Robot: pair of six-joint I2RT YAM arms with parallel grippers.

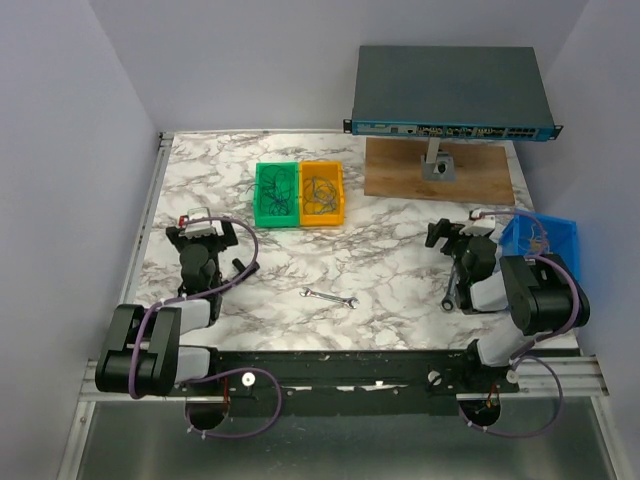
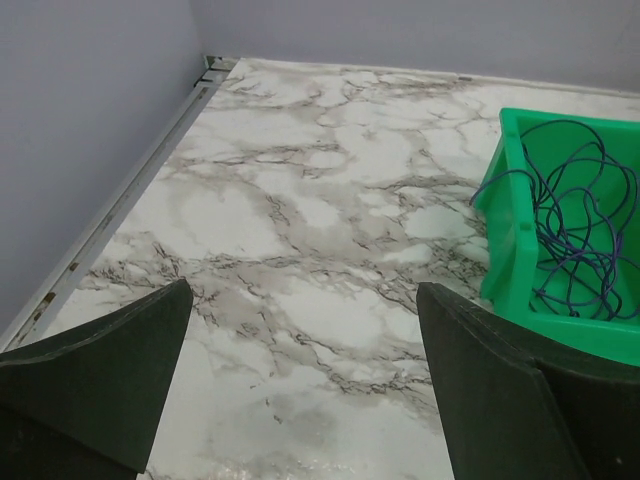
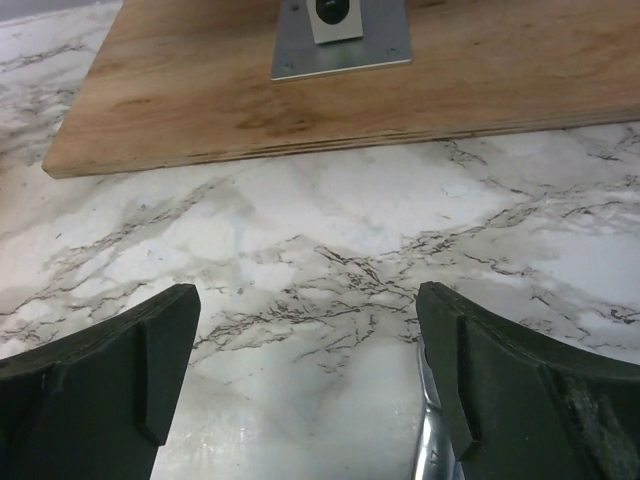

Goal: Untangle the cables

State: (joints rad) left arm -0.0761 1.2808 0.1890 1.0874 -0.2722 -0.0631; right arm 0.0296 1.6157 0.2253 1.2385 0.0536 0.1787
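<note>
Thin blue and dark cables [image 1: 276, 190] lie looped in a green bin [image 1: 259, 200] at the table's middle back. More dark cables [image 1: 321, 189] lie in an orange bin [image 1: 338, 192] beside it. In the left wrist view the blue cables [image 2: 585, 225] fill the green bin [image 2: 505, 250] at the right. My left gripper [image 1: 207, 233] is open and empty, left of the green bin, over bare marble [image 2: 300, 375]. My right gripper [image 1: 461, 236] is open and empty over marble [image 3: 305, 370], near a wooden board.
A blue bin [image 1: 560, 240] with thin wire sits at the right edge. A small wrench [image 1: 330, 297] lies front centre; another wrench [image 3: 430, 450] lies by my right fingers. A wooden board [image 3: 200, 90] with a metal bracket [image 3: 340, 35] carries a network switch [image 1: 450, 95].
</note>
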